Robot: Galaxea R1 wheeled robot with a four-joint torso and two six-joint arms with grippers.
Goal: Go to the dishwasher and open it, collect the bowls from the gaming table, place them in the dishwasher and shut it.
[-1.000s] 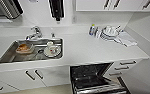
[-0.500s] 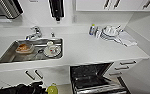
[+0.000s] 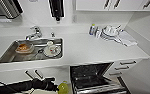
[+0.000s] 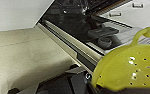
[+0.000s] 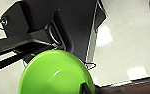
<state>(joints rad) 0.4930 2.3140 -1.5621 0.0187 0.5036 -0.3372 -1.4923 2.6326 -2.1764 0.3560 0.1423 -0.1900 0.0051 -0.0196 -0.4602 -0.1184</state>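
The dishwasher [image 3: 93, 77] stands open under the white counter, its dark inside and racks showing. My left gripper [image 3: 56, 86] comes in from the lower left, shut on a yellow bowl [image 3: 63, 88] just left of the open dishwasher. In the left wrist view this perforated yellow bowl [image 4: 126, 70] hangs beside the lowered dishwasher door [image 4: 101, 33]. A bright green bowl [image 5: 53, 75] sits close under the right wrist camera, over the pale floor, and my right gripper looks shut on it. The gaming table is out of view.
A steel sink [image 3: 6, 58] with dirty dishes and a faucet [image 3: 34, 32] lies left of the dishwasher. White dishes on a towel [image 3: 113, 33] and a small bottle [image 3: 92, 29] stand on the counter at the back right. Drawers [image 3: 126, 65] flank the dishwasher's right.
My left arm has moved right along the cabinet front, bringing the yellow bowl closer to the open dishwasher. The counter and sink look unchanged.
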